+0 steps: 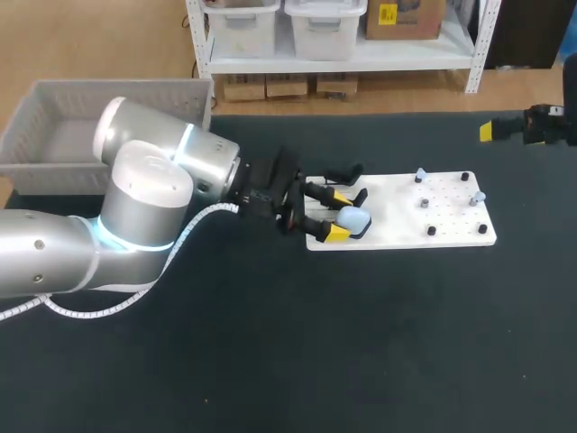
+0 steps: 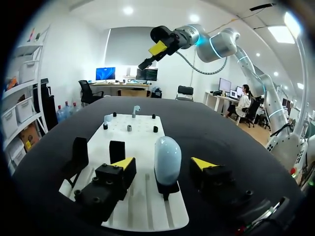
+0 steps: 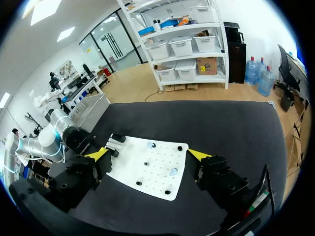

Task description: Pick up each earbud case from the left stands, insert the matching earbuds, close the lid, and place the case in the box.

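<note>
Earbud case, pale blue, stands upright on a black holder at the near end of the white board. It sits between the fingers of the left gripper. Both yellow tips flank it with a gap on each side, so the jaws are open and hold nothing. Whether the lid is open or closed is hard to tell; no seam is readable.

From the head view the case is partly covered by the left gripper, and its holder is mostly hidden. Two empty black stands sit just beside the case, on the left finger's side.

Earbuds are on the far part of the board among small black pegs, well apart from the case. They are too small to make out in detail.

Grey box sits at the far left corner of the table, partly blocked by the left arm.

Right gripper is off to the right of the board with its fingers spread wide and nothing between them. In the head view the right arm is cut off at the edge, with only one yellow tip showing.
</note>
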You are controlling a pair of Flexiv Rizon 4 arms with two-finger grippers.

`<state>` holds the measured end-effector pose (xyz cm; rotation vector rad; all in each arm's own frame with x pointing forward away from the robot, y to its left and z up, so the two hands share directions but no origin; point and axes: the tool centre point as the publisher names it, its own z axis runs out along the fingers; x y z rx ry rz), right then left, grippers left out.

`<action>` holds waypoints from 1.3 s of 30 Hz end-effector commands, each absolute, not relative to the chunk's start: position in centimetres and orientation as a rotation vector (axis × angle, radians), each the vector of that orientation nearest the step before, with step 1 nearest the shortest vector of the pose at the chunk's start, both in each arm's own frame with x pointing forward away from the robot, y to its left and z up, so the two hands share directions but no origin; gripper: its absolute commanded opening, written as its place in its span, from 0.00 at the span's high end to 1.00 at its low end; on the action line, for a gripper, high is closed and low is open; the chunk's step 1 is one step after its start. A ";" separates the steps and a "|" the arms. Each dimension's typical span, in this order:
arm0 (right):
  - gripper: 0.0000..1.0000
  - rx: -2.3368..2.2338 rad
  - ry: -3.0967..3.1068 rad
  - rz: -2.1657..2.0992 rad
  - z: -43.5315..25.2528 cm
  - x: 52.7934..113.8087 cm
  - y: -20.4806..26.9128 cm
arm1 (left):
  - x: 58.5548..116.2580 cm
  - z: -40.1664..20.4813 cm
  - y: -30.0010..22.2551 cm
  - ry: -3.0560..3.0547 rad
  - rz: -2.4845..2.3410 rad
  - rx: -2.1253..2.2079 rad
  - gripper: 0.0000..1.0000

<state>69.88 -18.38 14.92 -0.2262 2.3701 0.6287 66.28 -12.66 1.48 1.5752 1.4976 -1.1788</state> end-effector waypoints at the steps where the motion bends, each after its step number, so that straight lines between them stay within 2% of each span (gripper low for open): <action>1: 0.00 -0.227 2.370 0.629 14.9 69.9 -18.4 | 66.3 1.0 -12.9 1.494 -1.177 1.574 0.23; 12: 0.00 -0.227 2.370 0.629 14.9 69.9 -18.4 | 66.0 1.1 -12.9 1.498 -1.155 1.574 0.28; 16: 0.00 -0.227 2.370 0.629 14.9 69.9 -18.4 | 65.9 1.2 -12.8 1.499 -1.146 1.569 0.38; 18: 0.00 -0.227 2.370 0.629 14.9 69.9 -18.4 | 65.9 1.2 -12.8 1.499 -1.142 1.570 0.51; 23: 0.00 -0.227 2.370 0.629 14.9 69.9 -18.4 | 65.7 1.1 -12.8 1.500 -1.140 1.569 0.65; 27: 0.00 -0.227 2.370 0.629 14.9 69.9 -18.4 | 65.5 1.2 -12.6 1.502 -1.132 1.570 0.82; 39: 0.00 -0.227 2.370 0.629 14.9 69.9 -18.4 | 64.3 3.5 -11.9 1.450 -1.101 1.564 1.00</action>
